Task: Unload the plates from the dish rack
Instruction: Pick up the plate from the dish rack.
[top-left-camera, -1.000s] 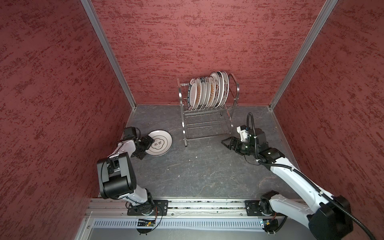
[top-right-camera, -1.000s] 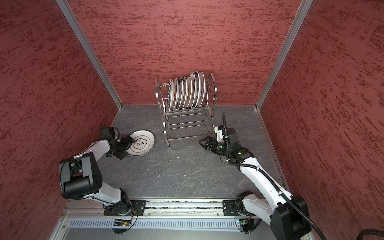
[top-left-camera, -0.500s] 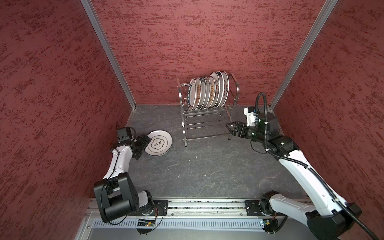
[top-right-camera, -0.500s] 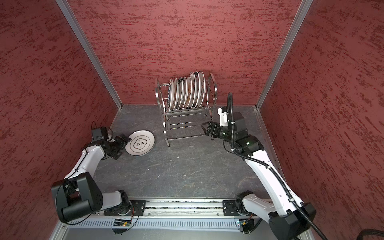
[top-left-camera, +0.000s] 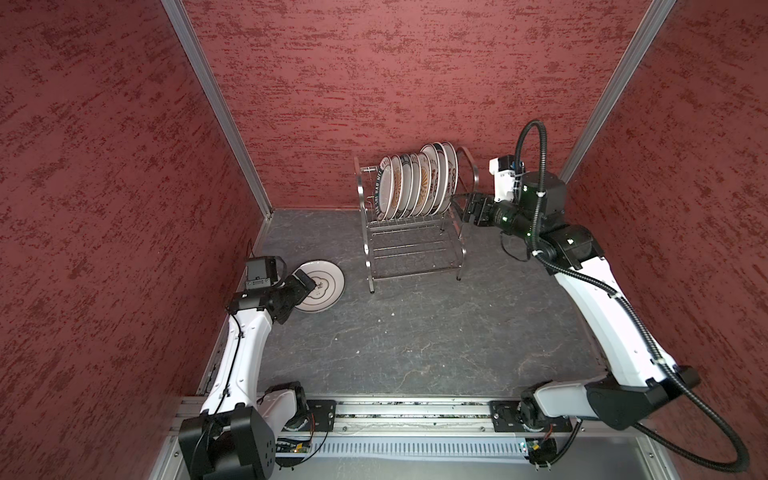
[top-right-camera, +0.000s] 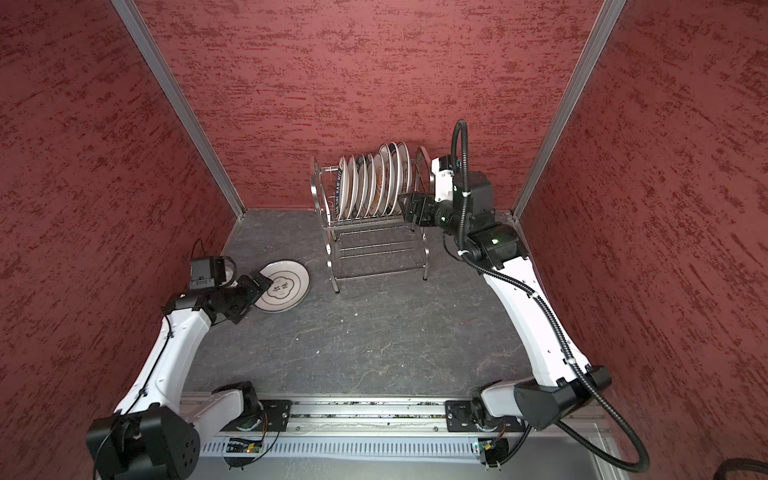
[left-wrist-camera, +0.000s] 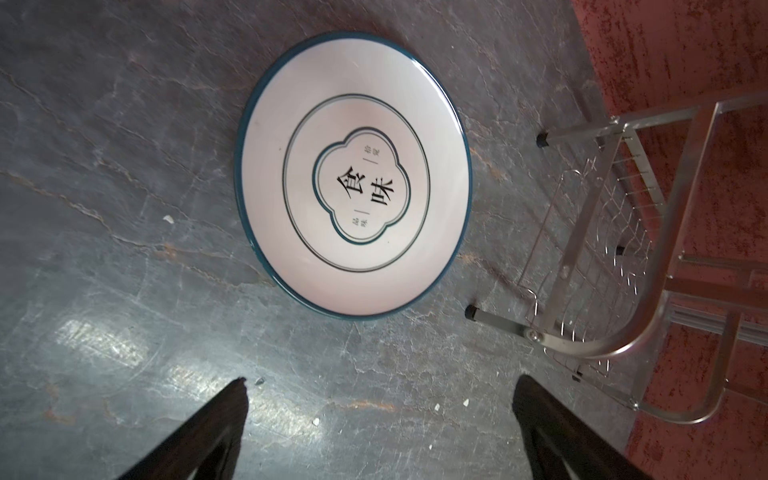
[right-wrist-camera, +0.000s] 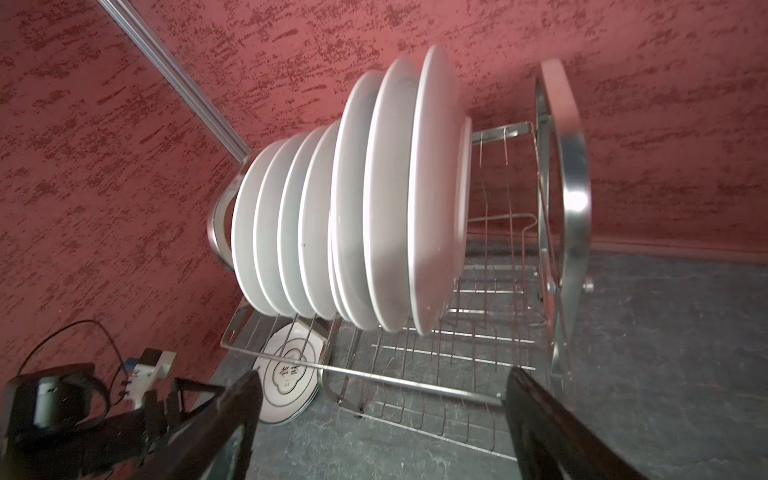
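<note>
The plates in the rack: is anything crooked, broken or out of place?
Nothing looks broken or spilled. The plates stand on edge in the dish rack; three at one end rise higher. One plate lies flat on the table, where a few white specks lie scattered.

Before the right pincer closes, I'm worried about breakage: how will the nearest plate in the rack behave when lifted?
The nearest plate looks glossy: probably rigid but slippery. Standing on edge in the dish rack beside its neighbours, it may roll or knock them. Seemingly ceramic, it could chip if dropped.
</note>
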